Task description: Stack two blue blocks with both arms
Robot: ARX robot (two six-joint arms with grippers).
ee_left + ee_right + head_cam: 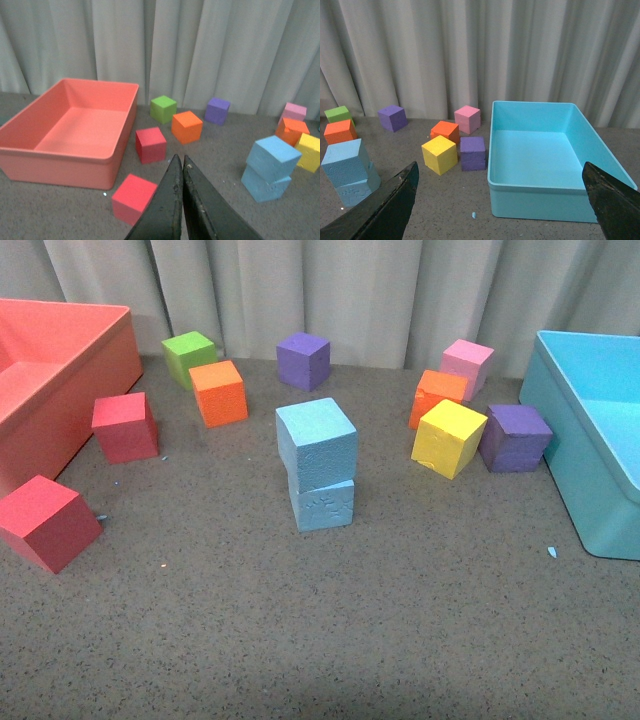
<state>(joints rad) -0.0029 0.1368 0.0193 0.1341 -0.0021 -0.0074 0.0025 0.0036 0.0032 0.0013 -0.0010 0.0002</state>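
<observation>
Both grippers hang clear of the blocks, and neither arm shows in the front view. Seen from its own wrist, the left gripper (181,165) has its two dark fingers pressed together to a thin seam, holding nothing, and points across the grey table (330,640) toward the cubes. The right gripper (502,205) is spread wide, one finger at each lower corner of its view, also empty, facing the turquoise bin (540,200). Near the middle of the table the two blue blocks are stacked: the upper blue block (316,443) sits on the lower blue block (322,505), twisted slightly and overhanging toward the red bin (60,370). Purple, orange, yellow and pink cubes lie around, apart from the stack.
</observation>
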